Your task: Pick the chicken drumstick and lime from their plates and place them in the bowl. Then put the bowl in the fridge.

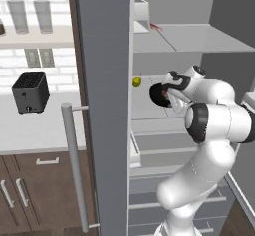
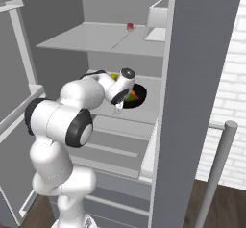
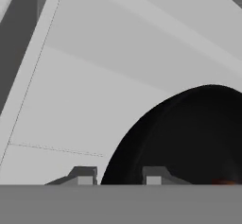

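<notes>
i see the bowl [image 3: 189, 138] on a fridge [image 1: 107, 80] shelf, the gripper [image 3: 119, 176] fingers slightly apart astride its rim.

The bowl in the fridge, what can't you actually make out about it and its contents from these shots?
- The bowl: in the right base view the arm's wrist covers its left part; only orange and green bits show inside.
- Left base view: the hand hides much of the bowl.
- Hand view: the bowl is cut off by the right and bottom edges, its inside too dark to read.
- The fingers straddle its rim; contact cannot be told.
</notes>
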Motion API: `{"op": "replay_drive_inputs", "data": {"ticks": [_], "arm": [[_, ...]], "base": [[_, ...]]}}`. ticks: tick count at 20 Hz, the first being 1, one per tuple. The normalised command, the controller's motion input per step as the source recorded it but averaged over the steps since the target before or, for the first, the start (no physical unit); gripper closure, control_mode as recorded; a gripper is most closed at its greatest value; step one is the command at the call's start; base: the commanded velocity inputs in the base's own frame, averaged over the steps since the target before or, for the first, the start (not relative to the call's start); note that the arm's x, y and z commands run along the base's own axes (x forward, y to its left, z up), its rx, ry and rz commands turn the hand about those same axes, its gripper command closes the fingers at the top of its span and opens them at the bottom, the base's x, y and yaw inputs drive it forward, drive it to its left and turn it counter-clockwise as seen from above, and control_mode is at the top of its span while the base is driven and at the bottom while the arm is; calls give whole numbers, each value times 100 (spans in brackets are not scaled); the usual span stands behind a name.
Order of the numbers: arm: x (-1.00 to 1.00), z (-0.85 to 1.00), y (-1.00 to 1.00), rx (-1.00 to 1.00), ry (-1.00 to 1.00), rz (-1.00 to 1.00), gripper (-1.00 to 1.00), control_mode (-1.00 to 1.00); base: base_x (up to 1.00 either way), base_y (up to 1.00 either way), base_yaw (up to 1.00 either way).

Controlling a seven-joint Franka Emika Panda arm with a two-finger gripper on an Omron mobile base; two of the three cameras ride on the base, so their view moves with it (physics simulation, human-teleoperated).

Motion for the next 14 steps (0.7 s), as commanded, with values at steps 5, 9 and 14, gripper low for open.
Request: {"op": "replay_drive_inputs", "data": {"ticks": [5,9,14], "arm": [[-12,10,1,0,-14,3,-100,-100],[-54,30,10,-5,-3,0,-100,-100],[-96,64,0,-8,5,0,-100,-100]], "base": [[0,0,0],[0,0,0],[0,0,0]]}}
